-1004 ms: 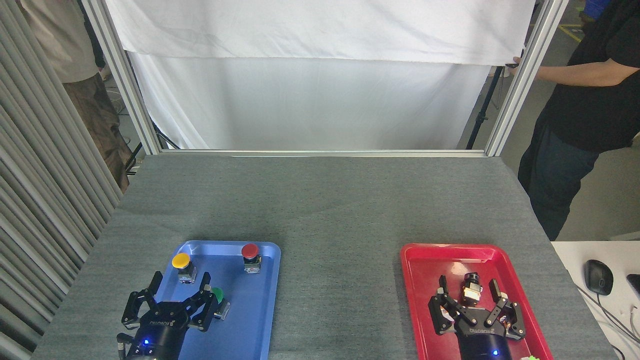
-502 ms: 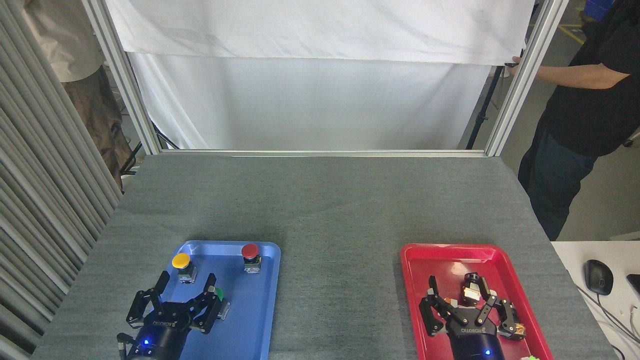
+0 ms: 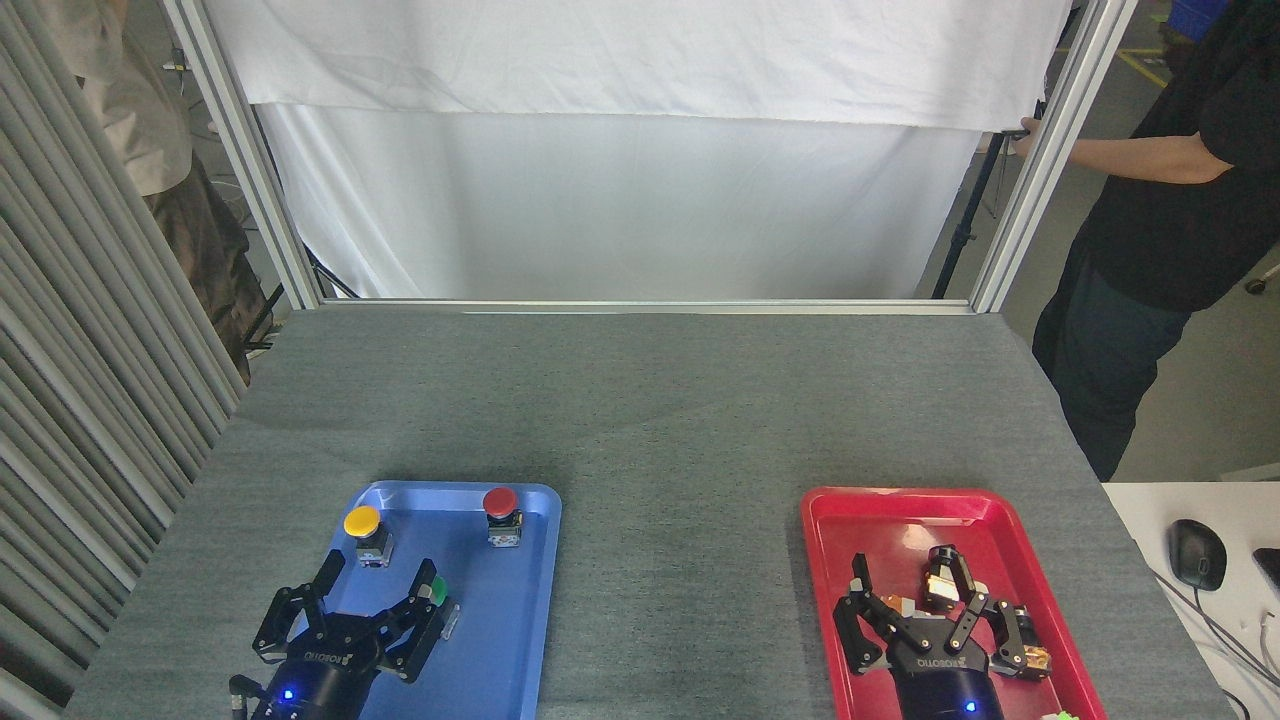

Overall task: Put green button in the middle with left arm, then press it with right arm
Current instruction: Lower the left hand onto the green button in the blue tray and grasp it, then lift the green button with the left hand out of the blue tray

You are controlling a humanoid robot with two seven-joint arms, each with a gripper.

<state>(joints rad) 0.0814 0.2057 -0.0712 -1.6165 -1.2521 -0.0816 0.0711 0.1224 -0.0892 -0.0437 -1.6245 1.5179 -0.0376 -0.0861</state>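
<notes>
Green button (image 3: 438, 590): in the blue tray (image 3: 500, 640), near side, just right of centre, mostly hidden behind one finger of the left claw (image 3: 382, 588).
Left claw: fingers spread, not yet around the button; button sits at its right finger.
Yellow button (image 3: 362, 522), red button (image 3: 500, 502): far end of same tray, apart.
Right claw (image 3: 908, 582): spread over the red tray (image 3: 880, 510), beside a small black-and-tan part (image 3: 940, 580).
Middle of table (image 3: 680, 560): bare.
Handling note: shift the claw rightward to centre the base between fingers, close low, lift straight.
</notes>
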